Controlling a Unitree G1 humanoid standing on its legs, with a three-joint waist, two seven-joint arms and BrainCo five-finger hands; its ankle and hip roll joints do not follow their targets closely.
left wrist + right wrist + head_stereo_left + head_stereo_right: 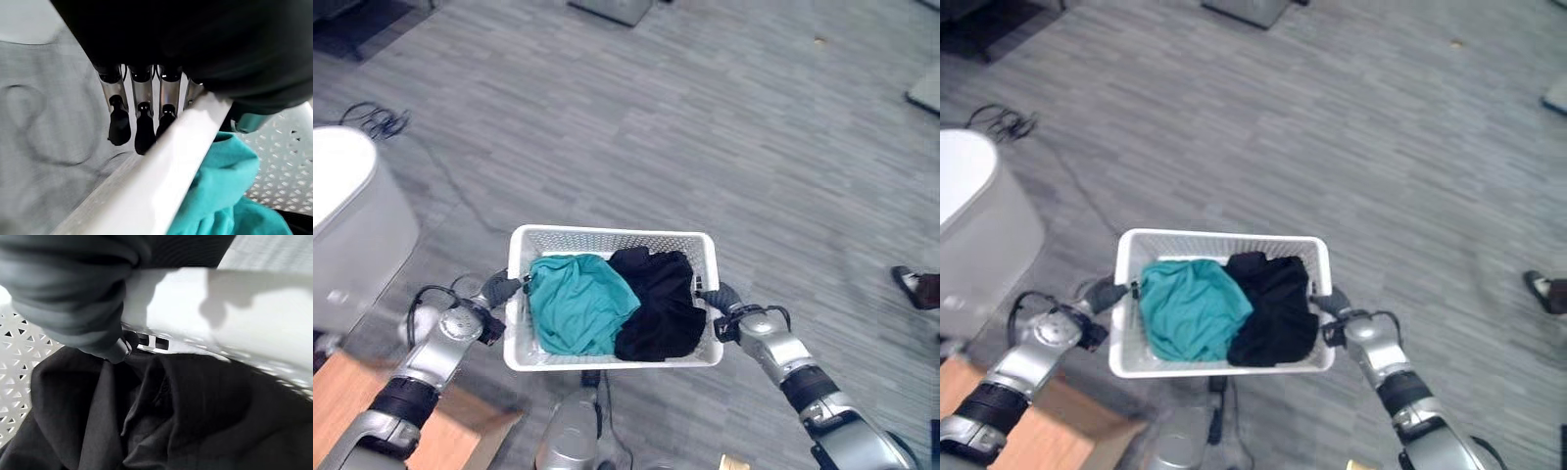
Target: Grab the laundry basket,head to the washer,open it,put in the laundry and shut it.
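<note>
A: Where is the laundry basket [612,245]?

B: It is white and perforated, and it hangs in the air between the two hands, above the grey floor [705,127]. The left hand [501,287] is at one short side and the right hand [718,294] is at the other.

A: What is in it?

B: A teal garment [578,302] lies on the left hand's side. A black garment [656,305] lies on the right hand's side and touches the teal one along the middle. Both are bunched up and rise to about the rim.

A: How does the left hand grip?

B: In its wrist view the fingers [142,122] hang down in a row on the outer face of the rim, with their dark tips curling under it. The teal cloth is just inside that rim. So this hand is closed on the basket's edge.

A: And the right hand?

B: Its wrist view shows the dark cover [73,293] pressed against the white rim, with the black garment right below. A bit of metal shows there, but I cannot tell how the fingers are set. From the head views, the hand touches the basket's side at the rim.

A: What is farther out?

B: Beyond the left hand stands a white rounded appliance [352,225], well apart from the basket. Below that arm is a wooden desk [352,401]. Far past the right hand, a person's shoe [909,284] rests on the floor.
</note>
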